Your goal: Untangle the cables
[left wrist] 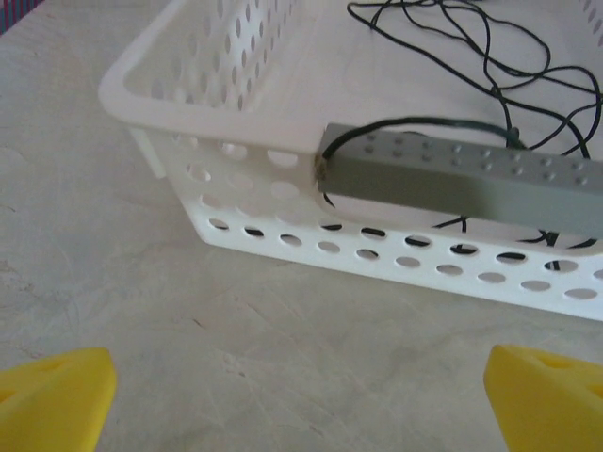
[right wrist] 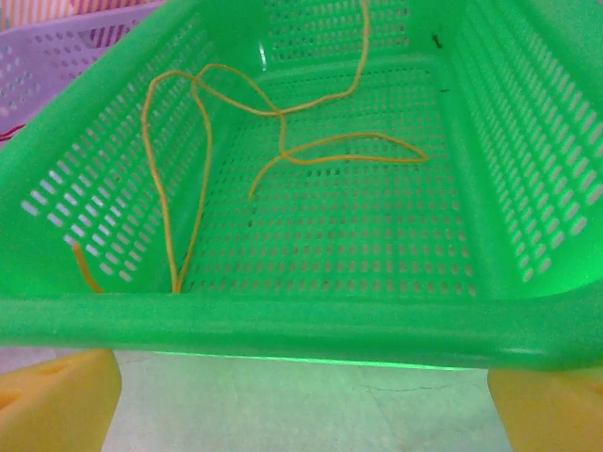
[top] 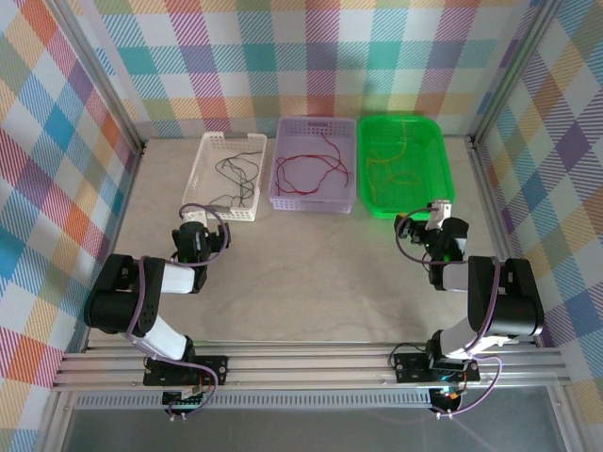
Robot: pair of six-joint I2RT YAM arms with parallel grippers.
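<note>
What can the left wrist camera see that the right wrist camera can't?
Left wrist camera: a white basket with thin black cables inside, and a grey block at its near wall.
Right wrist camera: a green basket holding a yellow cable, plus a corner of a purple basket.
Both: the pale table and yellow fingertips at the bottom corners. The left tool and the right tool are wide open and hold nothing.

Brightly, evenly lit from above, with only faint, soft shadow beside the white basket [left wrist: 179, 104]. Tinted green on the table [right wrist: 283, 395] beneath the green basket [right wrist: 283, 325]. Slightly blurred up close, worst at both wrist views' bottom corners.
</note>
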